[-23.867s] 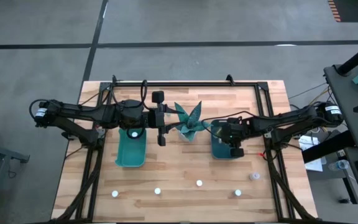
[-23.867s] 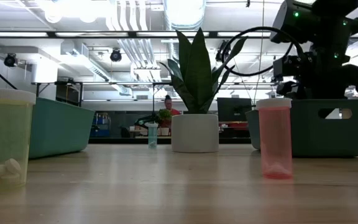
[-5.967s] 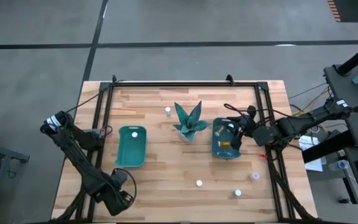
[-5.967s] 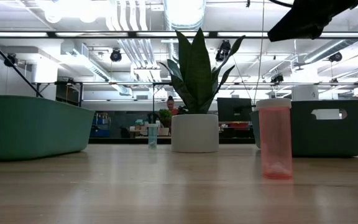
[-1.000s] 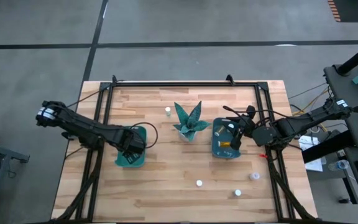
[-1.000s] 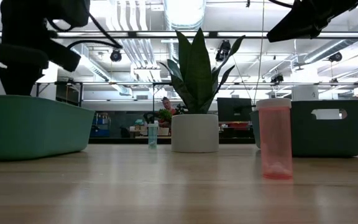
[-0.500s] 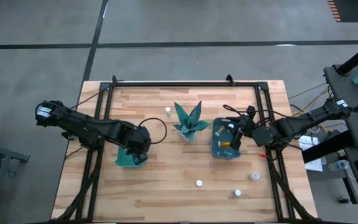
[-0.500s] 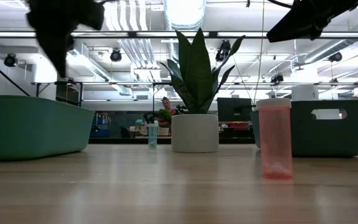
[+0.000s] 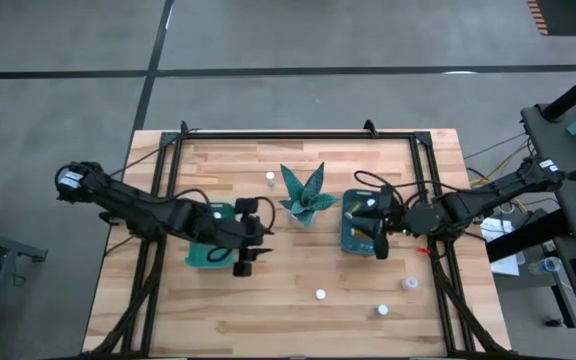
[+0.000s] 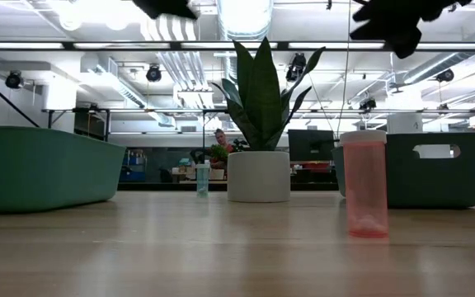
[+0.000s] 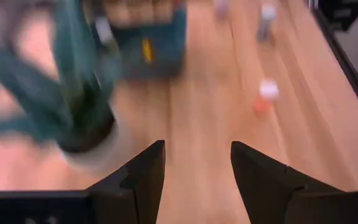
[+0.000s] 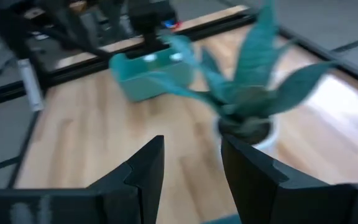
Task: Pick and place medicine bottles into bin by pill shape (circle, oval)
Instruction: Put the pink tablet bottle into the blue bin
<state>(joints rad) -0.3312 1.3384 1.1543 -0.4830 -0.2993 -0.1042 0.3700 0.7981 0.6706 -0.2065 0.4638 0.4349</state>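
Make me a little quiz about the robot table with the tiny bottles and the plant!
1. True or false: the left gripper is holding a bottle.
2. What stands between the two teal bins? A) the potted plant B) a cup C) a book
3. Fill in: the bottles still standing on the table in front of the bins, such as the middle one, number ____.

Key: 1. False; its fingers are apart with nothing between them, beside the left bin. 2. A; the right bin lies on its other side, under the right gripper. 3. Three.
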